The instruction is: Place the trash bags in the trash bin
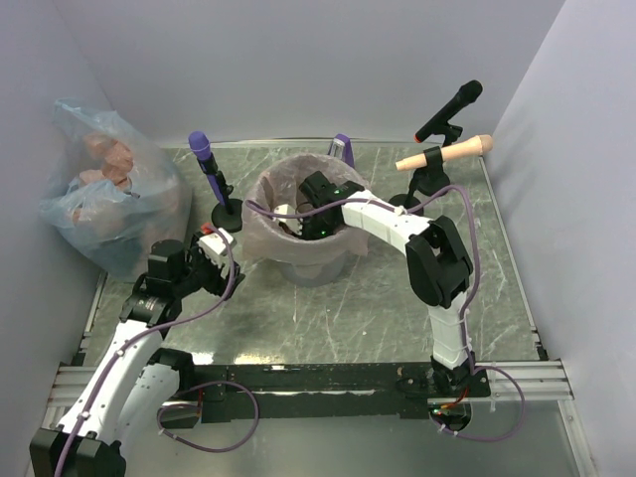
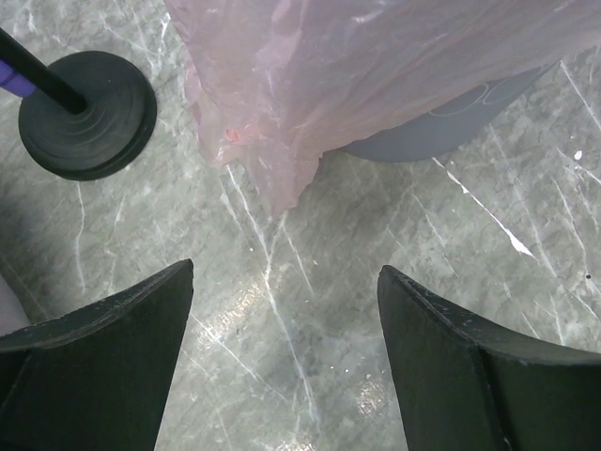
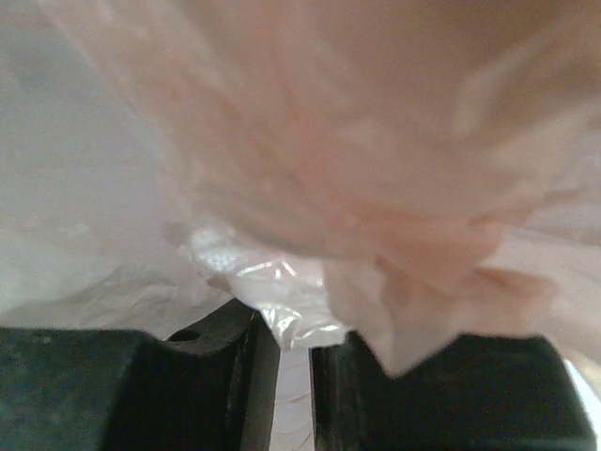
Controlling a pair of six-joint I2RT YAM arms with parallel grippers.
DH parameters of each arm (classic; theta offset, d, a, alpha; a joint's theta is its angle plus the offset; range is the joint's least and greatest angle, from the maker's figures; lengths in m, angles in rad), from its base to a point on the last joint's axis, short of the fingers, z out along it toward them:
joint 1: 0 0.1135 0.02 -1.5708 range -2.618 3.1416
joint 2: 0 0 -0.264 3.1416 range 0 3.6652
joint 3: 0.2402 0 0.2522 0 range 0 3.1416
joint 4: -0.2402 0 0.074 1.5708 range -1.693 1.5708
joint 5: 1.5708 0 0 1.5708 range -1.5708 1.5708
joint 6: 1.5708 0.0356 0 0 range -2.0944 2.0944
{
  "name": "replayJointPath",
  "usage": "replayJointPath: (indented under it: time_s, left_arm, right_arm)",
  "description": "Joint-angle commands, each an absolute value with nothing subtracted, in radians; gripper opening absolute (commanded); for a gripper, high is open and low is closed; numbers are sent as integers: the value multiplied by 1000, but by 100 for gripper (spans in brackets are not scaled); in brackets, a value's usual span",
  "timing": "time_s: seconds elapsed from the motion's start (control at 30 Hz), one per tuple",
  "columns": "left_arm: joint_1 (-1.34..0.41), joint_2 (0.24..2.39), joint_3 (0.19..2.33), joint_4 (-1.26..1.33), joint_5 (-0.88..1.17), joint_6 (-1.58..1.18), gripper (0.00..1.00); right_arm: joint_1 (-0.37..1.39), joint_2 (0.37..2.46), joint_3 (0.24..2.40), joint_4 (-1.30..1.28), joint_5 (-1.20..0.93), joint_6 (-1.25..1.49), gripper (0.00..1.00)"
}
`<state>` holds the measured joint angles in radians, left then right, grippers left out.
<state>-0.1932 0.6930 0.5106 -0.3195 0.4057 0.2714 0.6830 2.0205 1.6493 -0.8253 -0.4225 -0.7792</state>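
Note:
The grey trash bin stands mid-table with a pink trash bag draped over its rim. My right gripper reaches down into the bin's mouth. In the right wrist view its jaws stand almost together with a crumpled fold of the thin pink film pinched between them. My left gripper hovers low over the table just left of the bin, open and empty. Ahead of it the pink bag's hem hangs down over the grey bin wall.
A big clear bluish bag stuffed with pinkish things leans in the back left corner. Three microphones stand on stands: purple with its round base near my left gripper, black and beige at the back right. White walls enclose the table.

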Motion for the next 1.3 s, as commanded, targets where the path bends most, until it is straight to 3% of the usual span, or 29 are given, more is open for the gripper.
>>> replayJointPath:
  time_s: [0.0,0.1,0.2,0.23,0.47,0.57,0.77,1.03,1.27]
  left_arm:
    - [-189,701,538,-348,420,310,83]
    - [-189,693,549,-426,417,415,84]
    - [-189,683,537,-428,385,459,89]
    - [-189,686,537,-416,382,460,99]
    - [-189,837,644,-409,391,396,97]
    - [-189,916,727,-526,379,411,97]
    - [-183,910,798,-647,296,520,97]
    - [-158,890,975,-476,144,321,97]
    - [-140,1072,1262,-370,84,31,97]
  right_arm:
    - [686,1919,1652,-807,-440,-787,23]
    - [687,1806,1615,-755,-465,-802,26]
    - [687,1724,1618,-733,-492,-792,36]
    - [689,1707,1627,-745,-518,-801,40]
    - [675,1621,1699,-657,-511,-724,52]
    - [632,1582,1784,-658,-607,-654,57]
    - [548,1465,1786,-600,-545,-520,93]
    - [296,1404,1703,-603,-304,-211,96]
    - [276,1347,1632,-592,39,-120,97]
